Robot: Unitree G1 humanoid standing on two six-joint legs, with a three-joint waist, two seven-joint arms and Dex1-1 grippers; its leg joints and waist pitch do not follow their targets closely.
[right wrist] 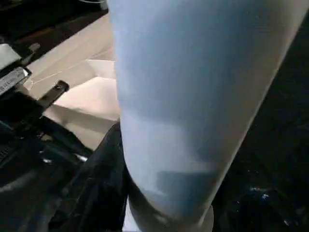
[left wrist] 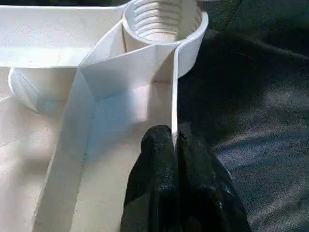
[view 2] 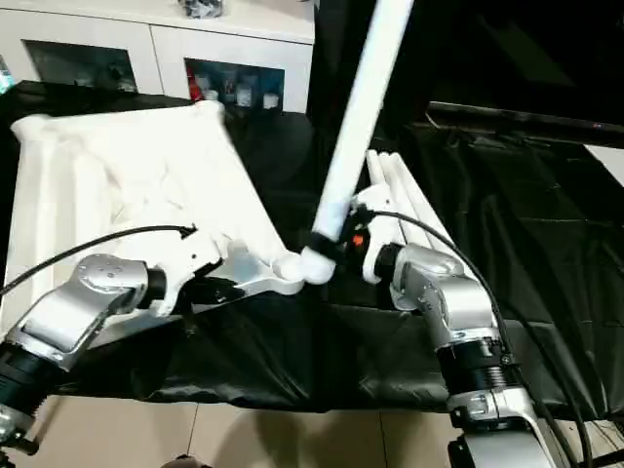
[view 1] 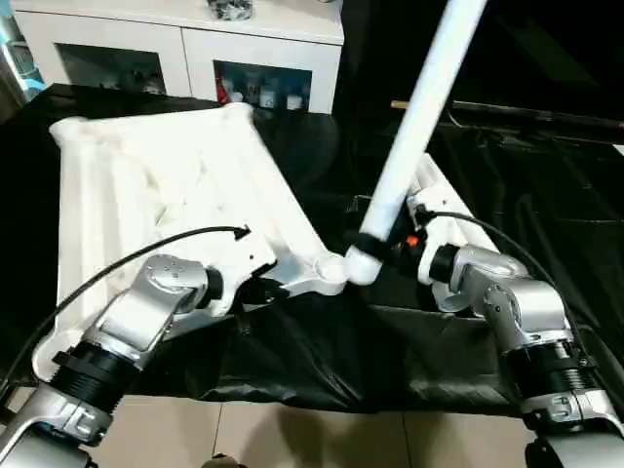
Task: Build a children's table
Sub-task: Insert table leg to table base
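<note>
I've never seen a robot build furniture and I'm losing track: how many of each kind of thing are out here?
Tabletop: 1
Upright leg standing at the tabletop's corner socket: 1
Spare legs lying on the black cloth: at least 2, partly hidden by the right arm
Cabinet behind: 1
Total: at least 5
</note>
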